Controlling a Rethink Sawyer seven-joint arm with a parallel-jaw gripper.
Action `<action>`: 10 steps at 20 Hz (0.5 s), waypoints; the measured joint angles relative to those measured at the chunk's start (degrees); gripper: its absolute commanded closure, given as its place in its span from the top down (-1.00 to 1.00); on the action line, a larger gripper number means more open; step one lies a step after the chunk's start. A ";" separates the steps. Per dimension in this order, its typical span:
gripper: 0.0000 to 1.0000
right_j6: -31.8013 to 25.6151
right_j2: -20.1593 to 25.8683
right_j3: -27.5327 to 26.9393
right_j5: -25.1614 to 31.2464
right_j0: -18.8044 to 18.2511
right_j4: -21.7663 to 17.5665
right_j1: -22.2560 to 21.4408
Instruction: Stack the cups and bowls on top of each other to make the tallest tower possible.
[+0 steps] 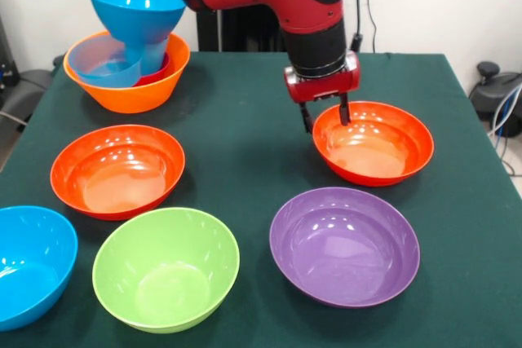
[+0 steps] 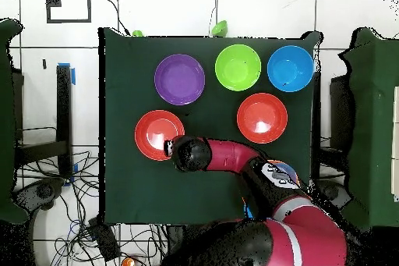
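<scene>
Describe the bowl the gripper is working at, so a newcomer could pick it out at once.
Follow the red arm down to its gripper, whose fingers straddle the far-left rim of a red-orange bowl in the front view. It sits just behind the purple bowl. A second red-orange bowl lies across the table, beside the lime-green bowl, untouched.

Bright even overhead light, glare spots on bowls [image 1: 345, 244], soft shadows
</scene>
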 measured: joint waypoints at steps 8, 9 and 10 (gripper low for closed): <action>-1.00 0.01 -6.90 -2.59 -0.01 9.24 -2.80 0.42; -1.00 0.01 -7.16 -2.77 -0.02 9.62 -2.85 0.34; -1.00 0.01 -7.43 -2.94 -0.04 10.00 -2.91 0.26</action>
